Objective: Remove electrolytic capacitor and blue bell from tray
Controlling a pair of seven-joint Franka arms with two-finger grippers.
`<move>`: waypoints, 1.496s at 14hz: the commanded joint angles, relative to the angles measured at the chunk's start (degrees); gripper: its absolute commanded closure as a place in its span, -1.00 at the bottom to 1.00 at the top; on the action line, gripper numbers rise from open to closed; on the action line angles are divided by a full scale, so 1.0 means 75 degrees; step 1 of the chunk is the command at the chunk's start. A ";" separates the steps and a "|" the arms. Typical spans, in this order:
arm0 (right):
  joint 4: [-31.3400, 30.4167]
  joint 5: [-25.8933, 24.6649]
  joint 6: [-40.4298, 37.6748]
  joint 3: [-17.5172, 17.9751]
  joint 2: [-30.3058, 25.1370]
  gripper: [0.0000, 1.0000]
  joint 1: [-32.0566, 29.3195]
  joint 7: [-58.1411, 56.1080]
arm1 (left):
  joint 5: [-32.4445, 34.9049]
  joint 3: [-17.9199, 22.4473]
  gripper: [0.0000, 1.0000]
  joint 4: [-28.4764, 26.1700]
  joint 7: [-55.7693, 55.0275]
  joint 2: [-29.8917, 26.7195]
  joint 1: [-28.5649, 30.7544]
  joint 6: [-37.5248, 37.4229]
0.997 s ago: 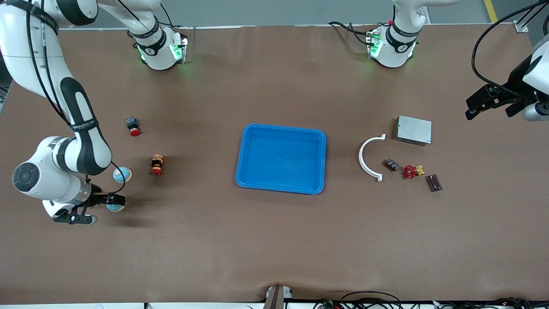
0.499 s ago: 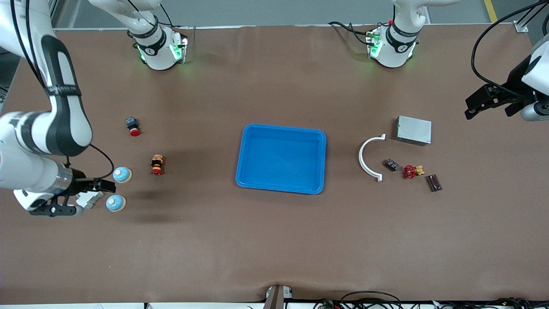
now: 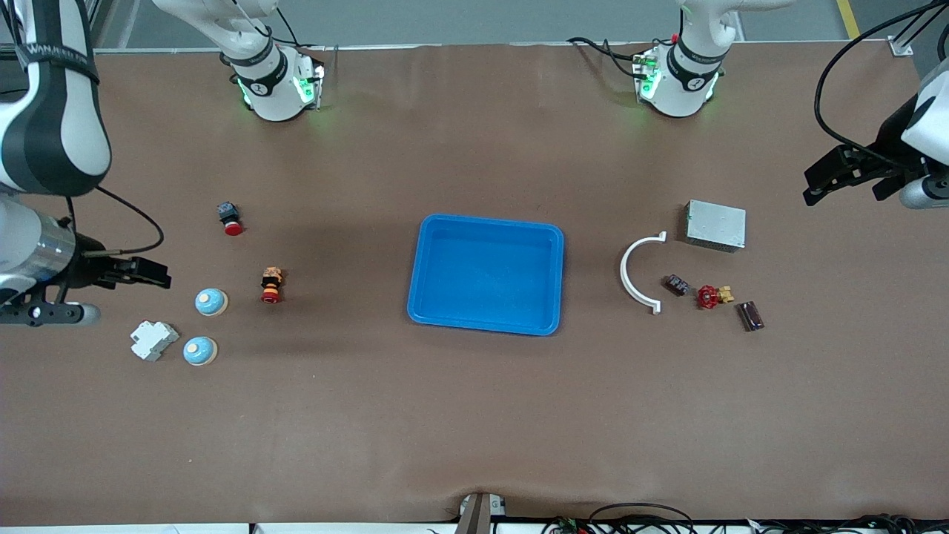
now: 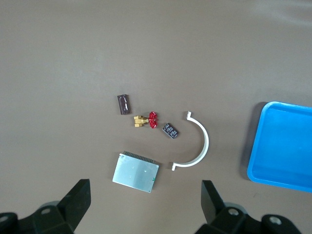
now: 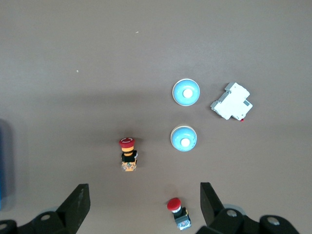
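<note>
Blue tray (image 3: 485, 274) lies empty; we see metal box nearest left gripper (image 3: 834, 176), right gripper (image 3: 141, 273) near bells (image 3: 210, 301); both jaws spread.

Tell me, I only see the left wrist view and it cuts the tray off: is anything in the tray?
Observer: No, the tray holds nothing.
Operator: Where are the bells?
Observer: One blue bell and a second blue bell sit on the table toward the right arm's end, beside a white block.
Operator: My left gripper waits open here. And the right gripper?
Observer: The right gripper hangs open over the table beside those bells, holding nothing.
</note>
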 commanded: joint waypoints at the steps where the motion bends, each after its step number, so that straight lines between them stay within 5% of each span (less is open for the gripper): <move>1: -0.0318 -0.0126 -0.0174 0.0029 -0.0453 -1.00 0.0042 0.0233 | 0.0013 -0.0043 -1.00 -0.0092 0.0146 -0.0142 0.0035 -0.0139; 21: -0.0250 -0.0138 -0.0502 -0.0042 -0.1626 -1.00 0.0323 0.0584 | -0.0011 -0.0043 -1.00 -0.0128 0.0158 -0.0235 0.0035 -0.0292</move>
